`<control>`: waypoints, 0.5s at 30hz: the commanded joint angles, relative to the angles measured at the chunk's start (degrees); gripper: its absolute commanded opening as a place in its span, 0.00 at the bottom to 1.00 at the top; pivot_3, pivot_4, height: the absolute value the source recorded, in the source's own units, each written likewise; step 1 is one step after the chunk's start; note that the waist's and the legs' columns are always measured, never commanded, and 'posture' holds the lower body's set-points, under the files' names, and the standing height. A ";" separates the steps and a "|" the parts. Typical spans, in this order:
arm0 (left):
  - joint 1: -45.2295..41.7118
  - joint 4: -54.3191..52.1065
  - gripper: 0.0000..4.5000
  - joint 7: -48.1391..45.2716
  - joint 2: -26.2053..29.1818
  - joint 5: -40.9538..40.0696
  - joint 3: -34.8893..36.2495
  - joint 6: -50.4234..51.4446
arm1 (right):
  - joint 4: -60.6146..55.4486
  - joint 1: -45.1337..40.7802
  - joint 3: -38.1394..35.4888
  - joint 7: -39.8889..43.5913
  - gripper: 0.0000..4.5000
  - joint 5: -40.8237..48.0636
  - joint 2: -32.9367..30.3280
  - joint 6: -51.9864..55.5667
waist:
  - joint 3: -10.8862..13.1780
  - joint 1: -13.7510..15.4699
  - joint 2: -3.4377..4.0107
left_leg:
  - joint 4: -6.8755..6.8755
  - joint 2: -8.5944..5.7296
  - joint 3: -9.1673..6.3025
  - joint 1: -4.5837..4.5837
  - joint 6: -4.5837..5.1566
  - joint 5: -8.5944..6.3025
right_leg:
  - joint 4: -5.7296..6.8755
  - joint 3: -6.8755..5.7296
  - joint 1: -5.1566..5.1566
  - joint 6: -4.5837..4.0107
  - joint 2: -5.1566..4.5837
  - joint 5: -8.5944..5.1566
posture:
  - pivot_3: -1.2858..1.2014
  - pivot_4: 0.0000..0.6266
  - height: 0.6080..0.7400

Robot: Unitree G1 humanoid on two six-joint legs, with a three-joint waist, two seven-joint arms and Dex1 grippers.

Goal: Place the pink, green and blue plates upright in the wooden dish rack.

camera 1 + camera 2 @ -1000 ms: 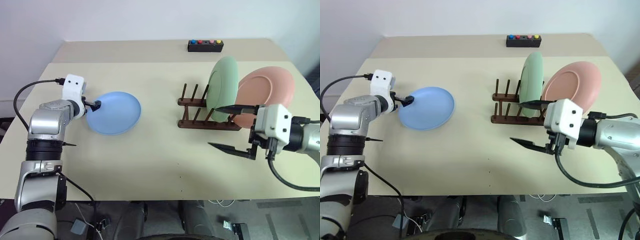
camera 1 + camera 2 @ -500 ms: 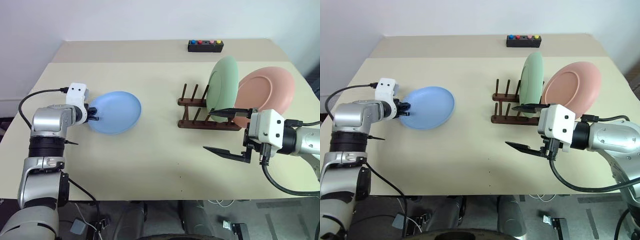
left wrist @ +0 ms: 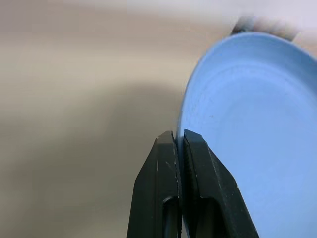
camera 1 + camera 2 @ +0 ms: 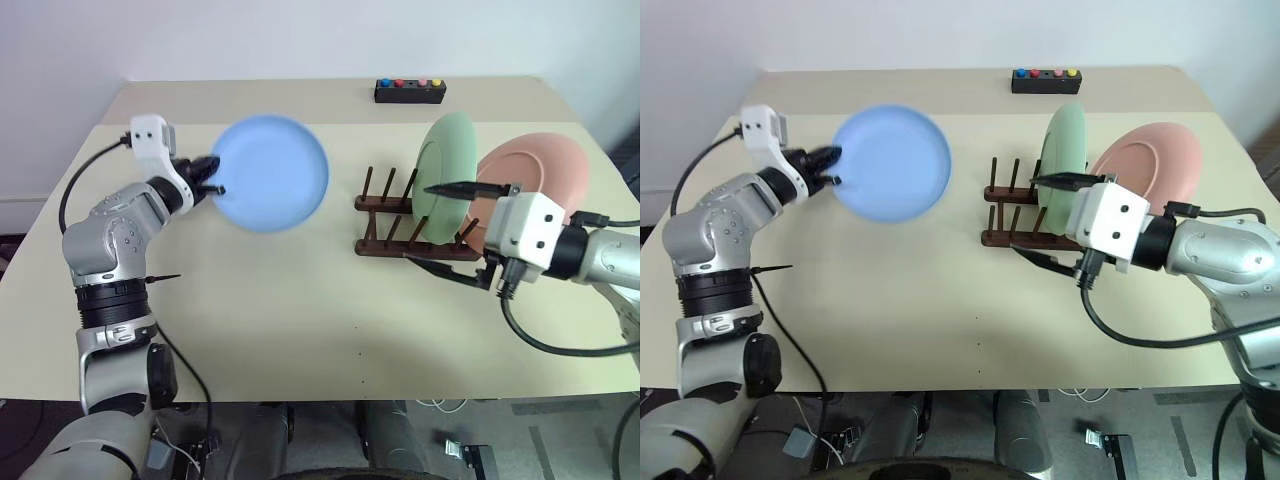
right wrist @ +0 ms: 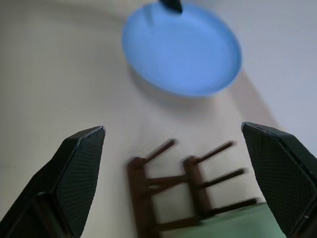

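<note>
The green plate (image 4: 447, 175) and pink plate (image 4: 530, 185) are racked at right in the dish rack (image 4: 395, 228); the blue plate (image 4: 270, 172), upper left, is pinched by the left gripper (image 4: 212, 178). The right gripper (image 4: 445, 228) is spread wide, empty.

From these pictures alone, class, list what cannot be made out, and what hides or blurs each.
- Pink plate: its foot, hidden by the right tool, head views.
- Dish rack: right end, behind the green plate.
- Blue plate: rim blurred, head views.
- Button box: markings too small.
</note>
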 commanded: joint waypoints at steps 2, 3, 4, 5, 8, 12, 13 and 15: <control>-4.67 -7.21 0.01 5.40 -4.05 -3.80 1.68 -2.61 | 1.76 -4.48 2.19 -3.19 1.00 -7.95 1.03 -6.56 | 0.01 0.04 -0.01 | 0.02 0.00 0.00 0.00 0.00 0.00 | 0.00 0.00 0.01 0.00 0.00 0.01 | 0.52 0.24 1.00; -5.63 -7.60 0.01 6.92 -4.74 -3.59 1.24 -2.41 | 2.47 -5.45 3.22 -4.12 1.00 -10.39 1.18 -7.77 | 0.01 0.03 -0.01 | 0.02 -0.01 0.00 0.00 0.00 0.00 | 0.00 0.00 0.02 0.01 0.00 0.01 | 0.52 0.24 1.00; -6.59 -8.01 0.01 8.47 -5.47 -3.33 0.60 -2.08 | 3.19 -6.46 4.34 -4.99 1.00 -12.93 1.39 -9.28 | 0.01 0.03 -0.01 | 0.03 -0.01 0.00 0.00 0.00 0.00 | 0.00 0.00 0.02 0.01 0.01 0.01 | 0.52 0.24 1.00; -7.52 -8.45 0.01 9.91 -6.19 -2.82 -0.43 -1.69 | 3.91 -7.55 5.56 -5.95 1.00 -15.33 1.81 -10.60 | 0.01 0.03 -0.01 | 0.03 -0.01 0.00 0.00 0.00 0.00 | 0.00 0.00 0.02 0.01 0.01 0.01 | 0.52 0.24 1.00; -10.02 -9.81 0.01 14.73 -10.37 -2.97 -2.24 -1.13 | 5.80 -10.19 8.78 -7.79 1.00 -20.63 3.34 -13.27 | 0.01 -0.01 -0.01 | 0.02 -0.01 0.01 0.00 0.00 0.00 | 0.00 0.00 0.02 0.01 0.01 0.01 | 0.52 0.24 1.00; -11.07 -13.07 0.01 17.85 -14.45 -2.81 -5.85 -0.61 | 8.12 -12.11 12.03 -9.76 1.00 -27.30 4.76 -17.21 | 0.01 0.04 -0.02 | 0.02 -0.02 0.00 -0.01 -0.01 0.01 | -0.02 0.00 0.02 0.02 0.01 0.01 | 0.52 0.24 1.00; -11.01 -14.03 0.01 18.30 -14.92 -2.25 -7.43 -0.52 | 8.53 -12.61 12.75 -10.42 1.00 -28.68 5.49 -17.81 | 0.01 0.04 -0.02 | 0.02 -0.03 0.00 -0.01 -0.01 0.01 | -0.02 0.00 0.02 0.02 0.01 0.01 | 0.52 0.24 1.00; -10.54 -15.52 0.01 18.47 -14.77 -0.63 -10.98 -0.37 | 9.19 -13.34 14.09 -11.34 1.00 -31.23 6.68 -18.87 | 0.02 -0.13 -0.03 | 0.00 -0.03 0.01 -0.01 -0.02 0.01 | -0.02 0.01 0.01 0.02 0.01 0.01 | 0.52 0.24 1.00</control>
